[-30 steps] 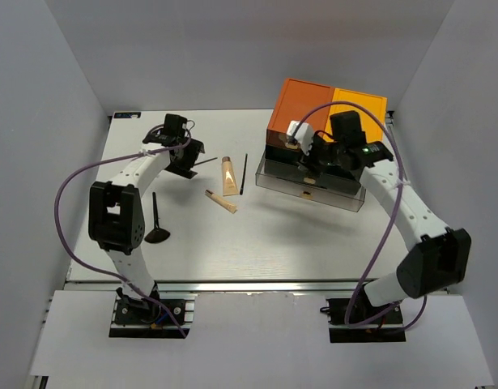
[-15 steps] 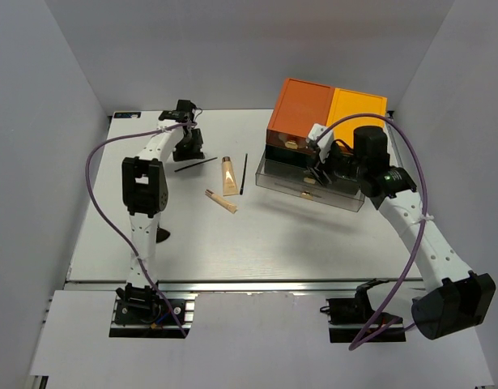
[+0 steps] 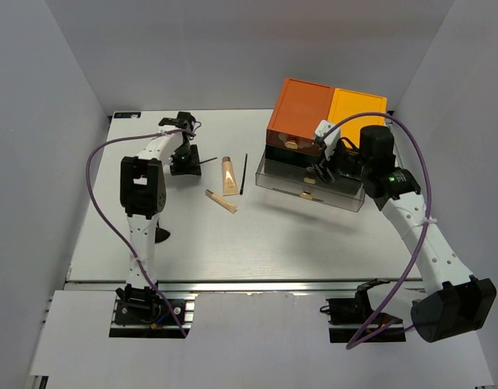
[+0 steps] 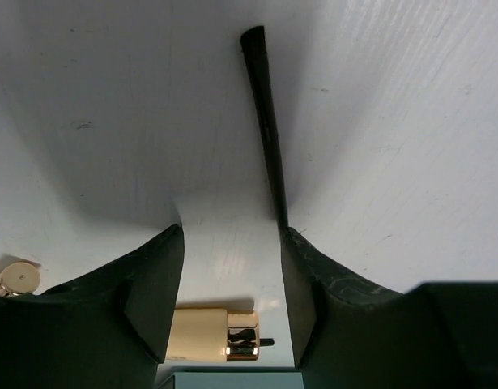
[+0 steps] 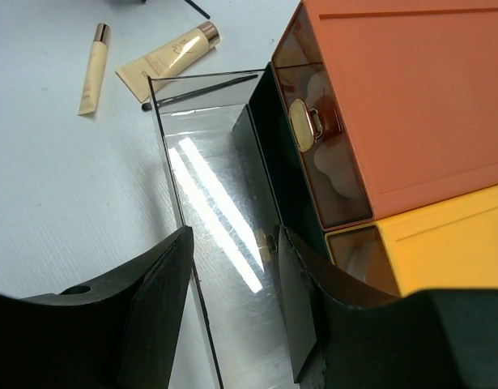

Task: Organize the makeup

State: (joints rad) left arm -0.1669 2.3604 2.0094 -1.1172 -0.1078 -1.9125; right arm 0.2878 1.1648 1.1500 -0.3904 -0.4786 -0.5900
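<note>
A thin black pencil (image 4: pixel 265 121) lies on the white table, its near end at the inner edge of my left gripper's right finger. My left gripper (image 4: pixel 231 243) is open low over the table (image 3: pixel 184 160). The beige tube (image 3: pixel 229 176) with a gold cap (image 4: pixel 208 334), the tan stick (image 3: pixel 221 201) and a second thin black pencil (image 3: pixel 244 174) lie mid-table. A black brush (image 3: pixel 157 233) lies by the left arm. My right gripper (image 5: pixel 232 239) is open and empty above the open clear drawer (image 5: pixel 224 203). No compact shows.
The orange-and-yellow drawer box (image 3: pixel 325 109) stands at the back right, its clear bottom drawer (image 3: pixel 313 185) pulled out toward the table's middle. Gold knobs (image 5: pixel 304 127) mark its drawer fronts. Grey walls close in the table on three sides.
My left gripper has come down from the back of the table onto the thin pencil. My right arm has drawn back to the right, its gripper staying over the clear drawer.
</note>
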